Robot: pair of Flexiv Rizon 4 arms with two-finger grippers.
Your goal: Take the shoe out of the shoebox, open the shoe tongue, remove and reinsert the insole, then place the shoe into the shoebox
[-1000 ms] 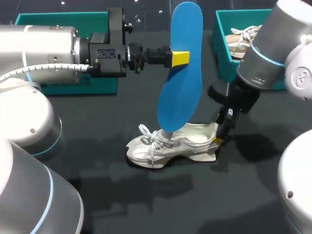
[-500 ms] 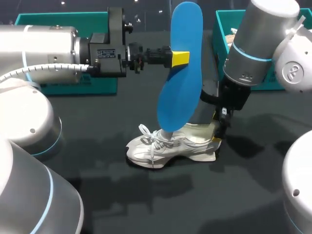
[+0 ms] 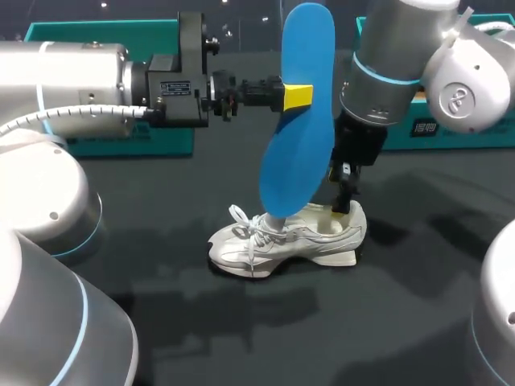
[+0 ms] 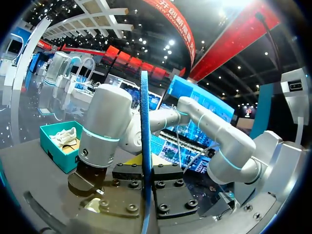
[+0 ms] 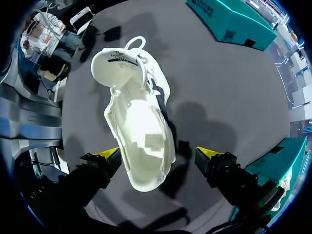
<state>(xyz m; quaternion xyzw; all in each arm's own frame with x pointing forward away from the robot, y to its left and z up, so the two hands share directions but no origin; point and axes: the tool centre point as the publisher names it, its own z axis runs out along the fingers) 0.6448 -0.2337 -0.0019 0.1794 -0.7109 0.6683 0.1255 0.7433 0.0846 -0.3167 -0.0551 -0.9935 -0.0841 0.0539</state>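
**Insole gripped aloft, shoe on table**

The left gripper (image 3: 298, 96) clamps the blue insole (image 3: 299, 165) upright, its lower end at the laces of the white shoe (image 3: 282, 237), which stands on the dark table (image 3: 402, 322). The right gripper (image 5: 158, 153) hangs spread wide above the heel

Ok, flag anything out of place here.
Nothing spilled or damaged. The blue insole is out of the shoe, held upright by the left pincer, its lower end down at the shoe. The shoe stands on the table, with the right pincer open over its heel.
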